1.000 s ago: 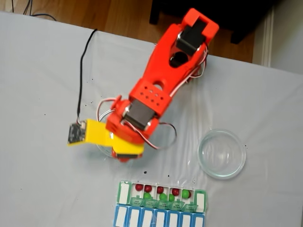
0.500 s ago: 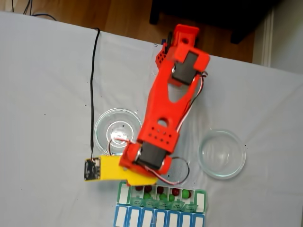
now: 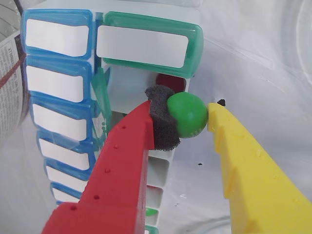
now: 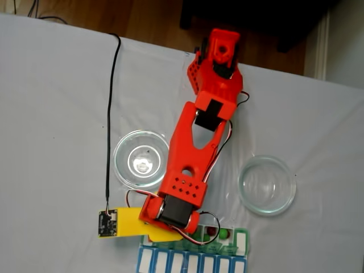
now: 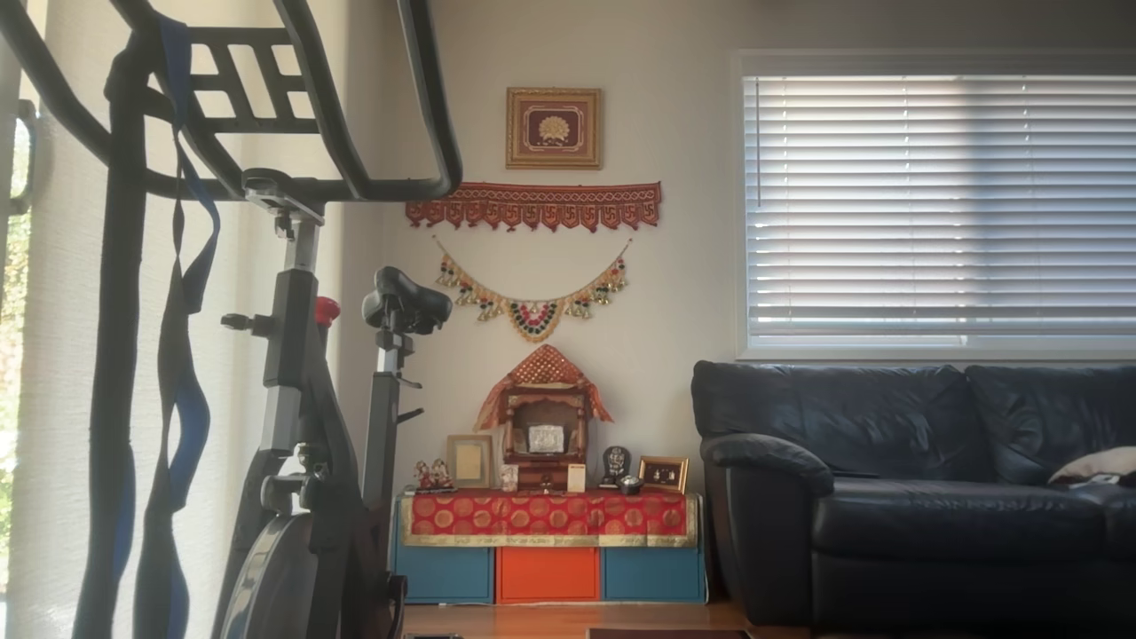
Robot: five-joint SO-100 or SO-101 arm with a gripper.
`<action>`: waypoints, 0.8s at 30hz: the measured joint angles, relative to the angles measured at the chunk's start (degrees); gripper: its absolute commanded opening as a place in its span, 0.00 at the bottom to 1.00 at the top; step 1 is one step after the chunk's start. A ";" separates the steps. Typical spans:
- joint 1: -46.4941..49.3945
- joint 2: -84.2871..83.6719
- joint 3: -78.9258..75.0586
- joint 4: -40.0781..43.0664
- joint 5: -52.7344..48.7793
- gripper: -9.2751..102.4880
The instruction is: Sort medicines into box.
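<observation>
1. Gripper, red jaw with a dark foam pad and yellow jaw, is pinching one glossy bright green ball between pad and yellow tip.
2. Landmark: long white pill organiser with translucent green flap lids, adjoining a blue-lidded row.
3. Key relation, wrist view: the ball hangs at the organiser's outer long rim, mostly beyond it over the table, just past the shut end lid. A dark red ball already lies in the cell directly behind it.
4. Organiser's long axis runs top to bottom in the wrist view, roughly along the jaws.
5. Fixed view: the arm covers the organiser's left end. Two clear glass dishes sit above the organiser, apparently empty.
6. Judgement: release needs the ball centred over a cell, clear of the rim.
</observation>
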 measured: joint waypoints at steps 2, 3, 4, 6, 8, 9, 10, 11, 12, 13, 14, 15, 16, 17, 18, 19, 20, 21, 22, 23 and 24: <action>-0.35 -1.76 -2.90 1.41 0.00 0.09; -0.53 -2.37 -4.04 2.02 0.00 0.09; -0.88 -3.34 -5.54 3.08 0.00 0.09; -1.49 -4.57 -7.56 4.39 0.00 0.09; -2.02 -5.71 -9.32 5.19 0.00 0.09; -2.20 -6.33 -10.37 5.54 0.18 0.09; -2.46 -7.38 -11.78 5.98 0.62 0.09; -2.46 -7.91 -12.66 6.33 0.88 0.09; -2.64 -9.40 -14.59 7.03 1.23 0.09; -2.64 -11.78 -18.19 8.44 1.67 0.09; -2.64 -13.97 -21.45 8.96 1.93 0.09; -2.64 -17.40 -25.93 10.81 2.55 0.09; -2.72 -20.83 -30.59 12.30 3.16 0.09; -2.72 -23.29 -35.95 13.18 3.78 0.09; -2.64 -25.58 -40.87 13.36 4.31 0.09; -2.64 -27.69 -45.09 13.71 4.75 0.09; -2.64 -29.00 -46.49 13.89 5.19 0.09; -2.64 -29.71 -46.49 13.89 5.27 0.09; -2.64 -29.97 -46.49 13.89 5.19 0.09; -2.64 -29.97 -46.49 13.89 5.19 0.09; -2.64 -29.97 -46.49 13.89 5.19 0.09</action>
